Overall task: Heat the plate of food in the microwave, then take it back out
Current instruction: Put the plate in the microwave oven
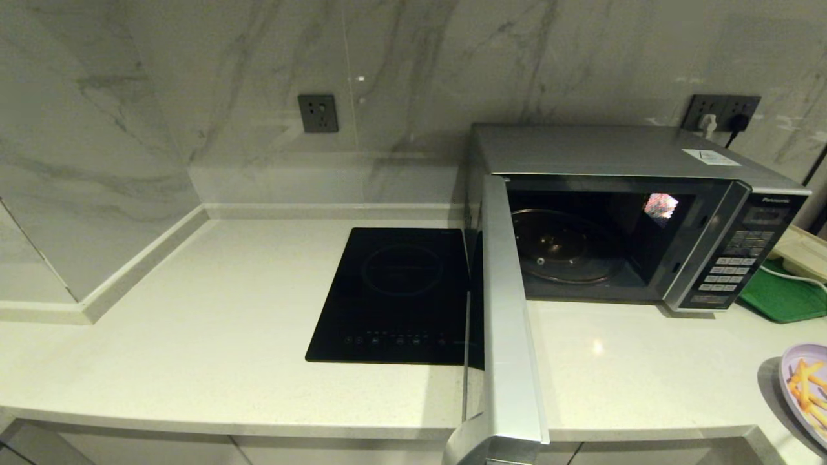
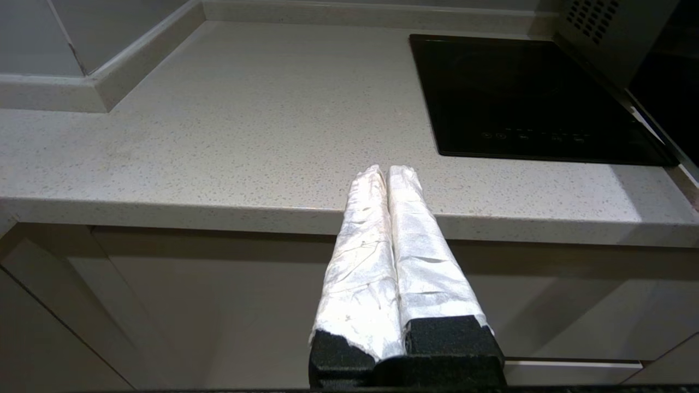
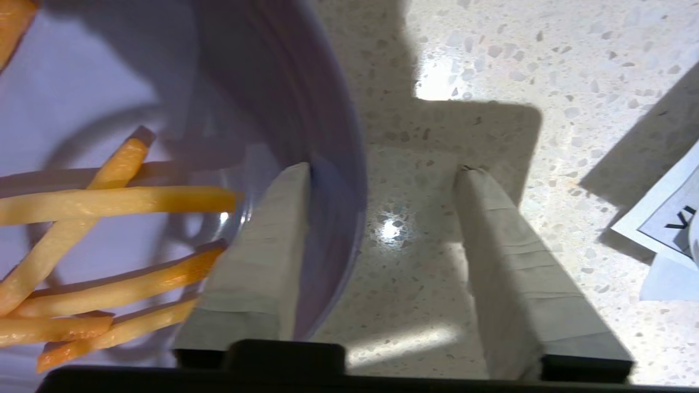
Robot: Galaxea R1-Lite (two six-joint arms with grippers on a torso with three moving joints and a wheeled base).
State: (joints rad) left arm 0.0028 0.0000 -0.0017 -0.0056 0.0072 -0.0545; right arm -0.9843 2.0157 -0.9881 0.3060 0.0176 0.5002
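- On the pale speckled surface [image 1: 226,323], backed by marble wall panels, stand all items listed below, largest first.
- Microwave [image 1: 620,155]: silver-grey box at the right rear of the surface, keypad panel on its right side. Door [image 1: 507,310] swung fully out toward the robot, edge-on in the head view. Cavity dark, glass turntable [image 1: 561,248] bare. Judged ready to receive a load.
- Induction hob [image 1: 397,294]: flat black panel set in the surface just left of the open door. No part in the task.
- Green tray [image 1: 782,297]: right of the microwave, partly cut off by the frame edge. Not the task's thing.
- Plate of food [image 1: 804,387]: pale-lilac, shallow, carrying thin yellow-orange fries; rests on the surface at the far right front, well apart from the microwave and only partly in the head view.
- Right tool [image 3: 382,234]: fingers apart, straddling the plate's rim, one finger inside over the plate's well beside the fries, the other outside above the bare surface. Not yet closed on the rim.
- Left tool [image 2: 386,174]: fingers together, holding nothing, parked just beyond the surface's front edge, left of the hob.
- Step in hand, as judged: taking hold of the plate, ahead of loading it.
- Next move, as judged: close squarely on the rim, lift with the plate kept level so the fries stay put, then carry it left and back into the microwave and set it on the turntable.
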